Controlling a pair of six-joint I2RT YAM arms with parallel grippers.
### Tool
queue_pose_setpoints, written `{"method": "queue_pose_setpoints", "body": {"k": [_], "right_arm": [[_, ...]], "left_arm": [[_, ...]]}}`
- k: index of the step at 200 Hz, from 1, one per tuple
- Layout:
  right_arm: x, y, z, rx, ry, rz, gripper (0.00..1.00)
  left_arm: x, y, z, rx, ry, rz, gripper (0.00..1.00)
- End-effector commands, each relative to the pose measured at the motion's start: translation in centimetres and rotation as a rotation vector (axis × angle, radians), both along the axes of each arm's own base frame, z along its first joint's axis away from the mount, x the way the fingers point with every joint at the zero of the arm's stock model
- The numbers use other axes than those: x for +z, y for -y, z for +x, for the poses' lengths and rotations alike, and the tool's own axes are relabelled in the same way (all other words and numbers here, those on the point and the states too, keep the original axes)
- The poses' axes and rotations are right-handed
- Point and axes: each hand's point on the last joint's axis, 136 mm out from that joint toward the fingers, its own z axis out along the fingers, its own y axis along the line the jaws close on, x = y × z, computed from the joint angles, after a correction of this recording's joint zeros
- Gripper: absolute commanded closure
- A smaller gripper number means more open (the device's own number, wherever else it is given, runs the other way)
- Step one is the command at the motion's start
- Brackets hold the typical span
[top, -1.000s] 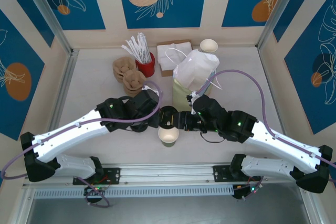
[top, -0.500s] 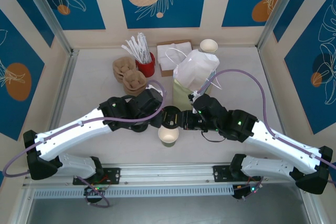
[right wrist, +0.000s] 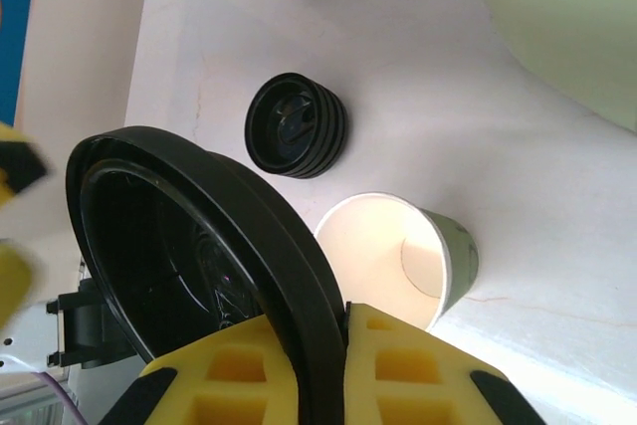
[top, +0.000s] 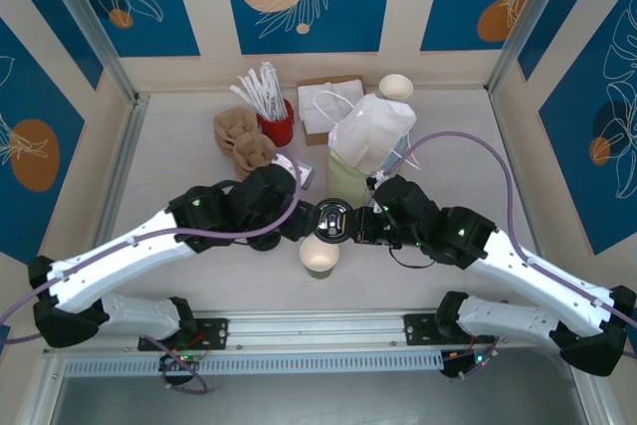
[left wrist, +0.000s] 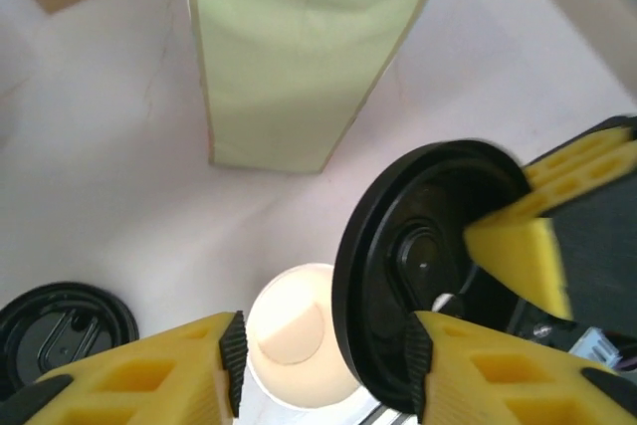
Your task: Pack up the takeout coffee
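- Since a second ago, the left end effector (left wrist: 323, 370) has parted its fingers and released the black lid (top: 331, 216). The right end effector (right wrist: 317, 340) has closed on it.
- Left end effector: part open, holding nothing. Right end effector: clamped on the lid's rim, with the lid tilted on edge above the surface (top: 179, 176).
- The paper cup (top: 319, 257) stands upright and uncapped just below the lid. We see a bare cream bottom and no liquid.
- Handling, in our judgement: the cup is light and thin-walled, so it is easily crushed or tipped. Once capped, it should be gripped gently on the lower wall. The lid is stiff but slick.
- Containers: the green paper bag (top: 346, 181) stands upright behind, and we cannot see its contents. Spare lids (right wrist: 297, 126) are stacked near the cup.
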Motion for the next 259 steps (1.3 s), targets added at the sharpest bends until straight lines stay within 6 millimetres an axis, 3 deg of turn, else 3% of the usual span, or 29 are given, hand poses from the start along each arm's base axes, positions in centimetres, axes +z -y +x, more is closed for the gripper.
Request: {"method": "queue_pose_setpoints", "body": {"k": [1,23,79,126,177,217,259], "right_arm": [[0.4,0.6,-1.0,0.024,-0.052,0.003,0.99],[0.2,1.0,-1.9,0.046,-0.127,0.004,1.0],[0.1,2.3,-4.5,0.114,-0.314,-0.011,1.0],[0.5,3.8,-5.9,0.145,-0.407,-0.009,1.0],[0.5,4.2,-6.3,0.172,-0.474,0.014,1.0],[0.2,3.9,-6.6,0.209,-0.516,0.03,1.0],[0.3,3.8,-6.4,0.22,-0.524,0.047,1.0]], "left_arm": [[3.3,-0.1,-0.9,-0.11,0.137,-0.07,0.48],[4.3,0.0,-2.0,-0.228,0.247,-0.063,0.41],[4.6,1.8,-4.8,-0.544,0.546,0.019,0.41],[2.9,3.5,-7.9,-0.829,0.767,0.031,0.37],[0.4,5.0,-7.5,-0.897,0.814,0.135,0.31],[-0.5,6.2,-8.4,-0.947,0.848,0.171,0.3],[-3.0,6.3,-8.5,-0.984,0.818,0.245,0.3]]}}
